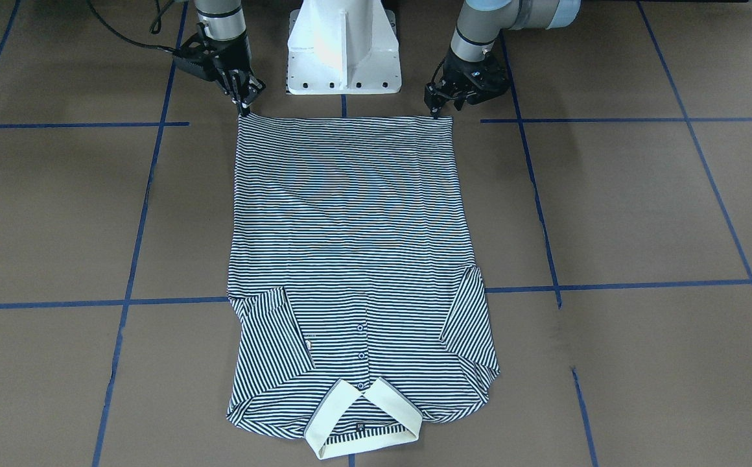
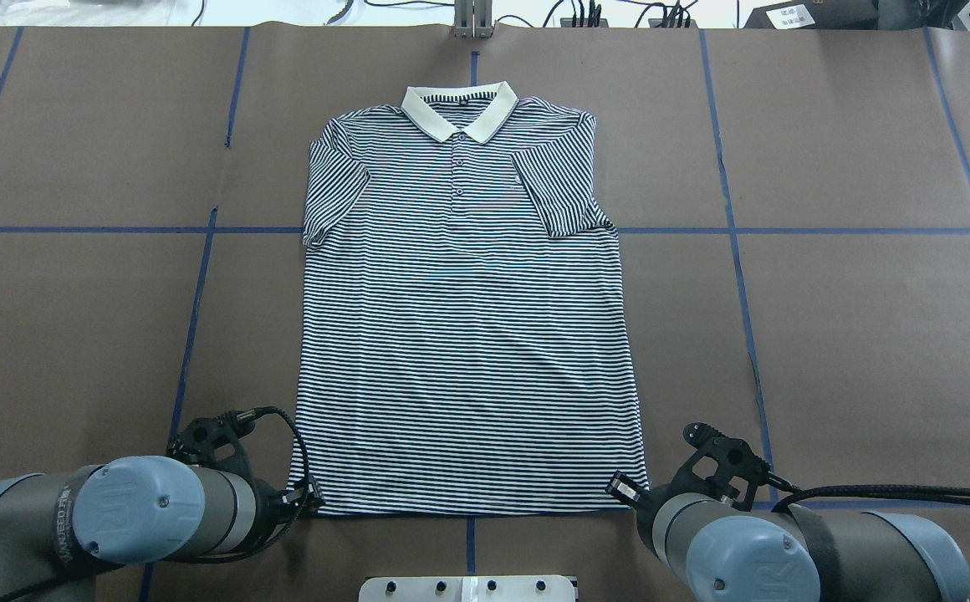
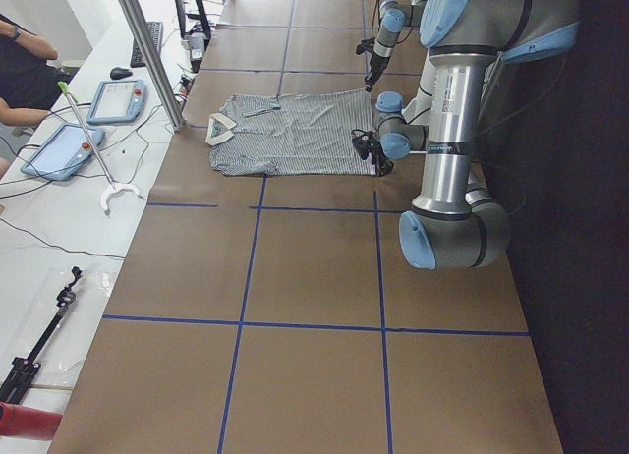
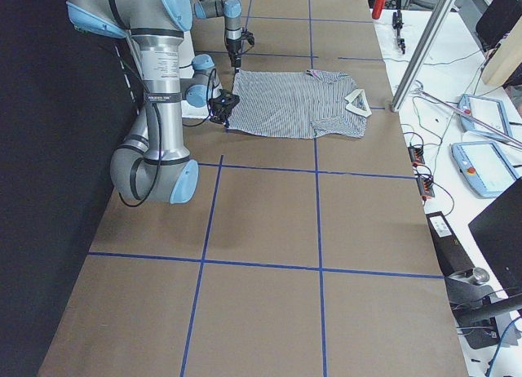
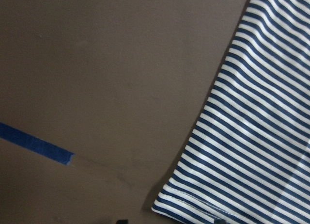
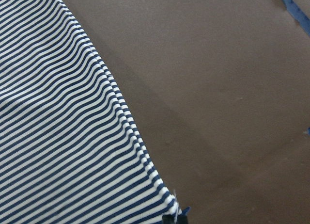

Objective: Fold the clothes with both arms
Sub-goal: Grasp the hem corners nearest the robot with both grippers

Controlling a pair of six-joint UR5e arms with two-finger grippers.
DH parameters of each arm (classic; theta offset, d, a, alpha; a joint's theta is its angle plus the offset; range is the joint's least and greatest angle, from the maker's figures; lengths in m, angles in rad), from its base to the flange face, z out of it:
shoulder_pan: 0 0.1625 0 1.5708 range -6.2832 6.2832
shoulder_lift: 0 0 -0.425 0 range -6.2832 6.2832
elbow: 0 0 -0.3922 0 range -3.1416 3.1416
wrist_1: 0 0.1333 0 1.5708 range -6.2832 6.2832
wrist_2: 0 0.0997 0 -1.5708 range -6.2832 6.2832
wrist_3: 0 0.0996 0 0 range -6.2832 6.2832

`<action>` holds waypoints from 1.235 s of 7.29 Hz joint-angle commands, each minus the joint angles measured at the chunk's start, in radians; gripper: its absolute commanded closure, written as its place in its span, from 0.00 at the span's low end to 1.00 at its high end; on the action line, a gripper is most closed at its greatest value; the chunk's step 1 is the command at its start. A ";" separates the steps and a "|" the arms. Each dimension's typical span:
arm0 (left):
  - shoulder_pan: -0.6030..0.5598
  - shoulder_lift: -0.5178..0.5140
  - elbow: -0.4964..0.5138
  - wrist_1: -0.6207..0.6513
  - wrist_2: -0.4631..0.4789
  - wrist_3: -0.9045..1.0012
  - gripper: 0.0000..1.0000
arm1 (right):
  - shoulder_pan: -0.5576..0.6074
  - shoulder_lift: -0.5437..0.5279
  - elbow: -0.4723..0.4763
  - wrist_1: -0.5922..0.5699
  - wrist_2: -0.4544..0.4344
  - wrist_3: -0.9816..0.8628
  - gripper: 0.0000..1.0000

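Robotics lab: tape-gridded table [image 3: 314,267], teach pendants [image 3: 116,100] and cables [image 2: 886,494].

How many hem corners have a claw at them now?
2: left claw at the hem corner of the shirt on the robot's left, right claw at the other. Only the right claw grips.

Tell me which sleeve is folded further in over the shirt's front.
The sleeve on the robot's right: it lies slanted across the chest up to the small logo, while the other sleeve covers only a narrow strip at the side.
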 commanded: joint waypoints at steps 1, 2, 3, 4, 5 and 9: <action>0.000 0.001 0.002 0.000 0.033 0.001 0.34 | 0.001 0.000 0.001 -0.002 0.000 0.001 1.00; 0.000 0.002 0.003 0.000 0.050 0.001 0.35 | 0.001 0.000 0.001 -0.002 0.000 0.000 1.00; 0.002 0.001 0.005 0.000 0.050 0.001 0.37 | 0.001 0.000 0.001 -0.002 0.000 0.000 1.00; 0.000 0.001 0.006 0.002 0.051 0.001 0.38 | 0.001 0.000 0.001 -0.001 0.000 0.000 1.00; 0.002 0.001 0.006 0.000 0.053 0.001 0.39 | 0.002 -0.002 0.001 -0.001 0.000 0.000 1.00; 0.002 0.001 0.010 0.000 0.053 0.001 0.44 | 0.004 -0.002 0.001 -0.001 0.002 0.000 1.00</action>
